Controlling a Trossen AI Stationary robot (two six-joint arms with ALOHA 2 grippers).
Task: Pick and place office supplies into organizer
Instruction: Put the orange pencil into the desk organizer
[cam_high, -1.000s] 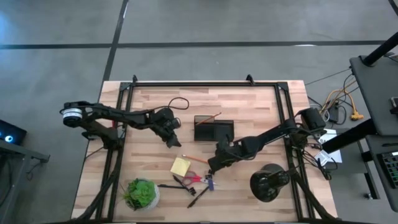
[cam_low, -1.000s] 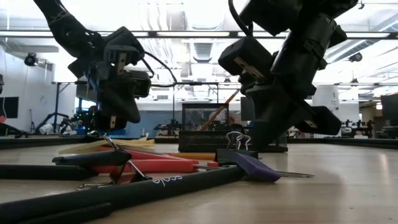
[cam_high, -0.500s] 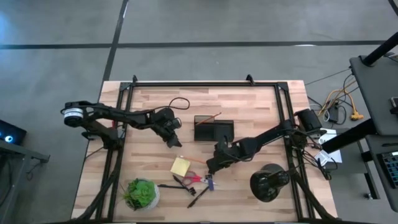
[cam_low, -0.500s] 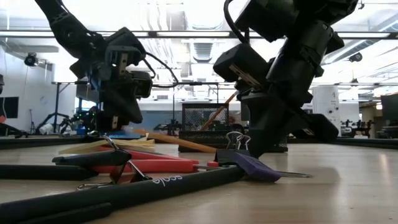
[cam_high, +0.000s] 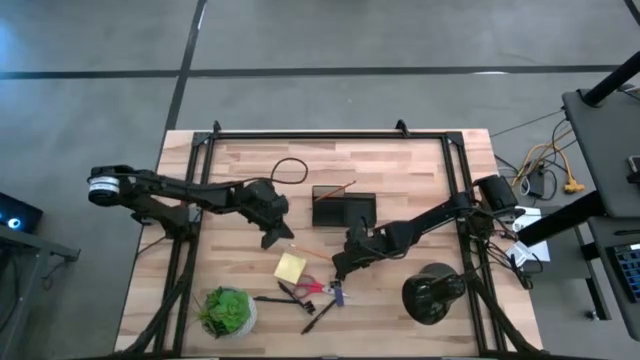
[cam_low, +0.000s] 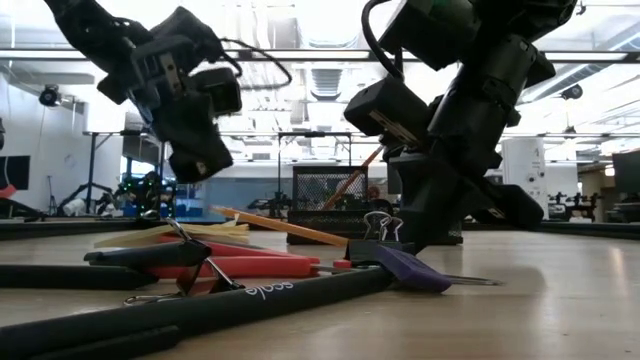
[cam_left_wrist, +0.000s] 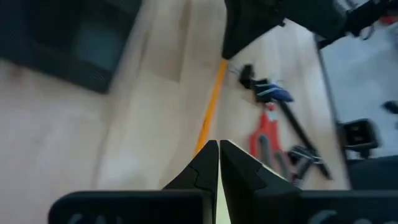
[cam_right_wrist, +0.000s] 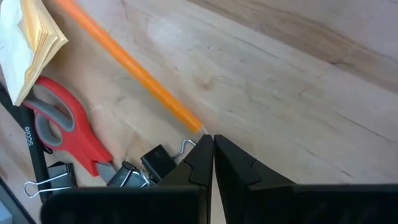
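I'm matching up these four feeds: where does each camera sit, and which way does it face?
High view: overhead, straight down; both arms, organizer.
Low view: table height, level across; both arms, scissors in front.
Left wrist view: behind the shut left hand, facing the orange pencil.
Right wrist view: behind the shut right hand, facing the table.
Both wrist views share pencil and scissors.

The dark left arm reaches in from the left edge, its black two-finger left pincer (cam_high: 278, 237) closed and raised above the worktop; the dark right arm stretches from the right, its right pincer (cam_high: 339, 272) closed, tips low
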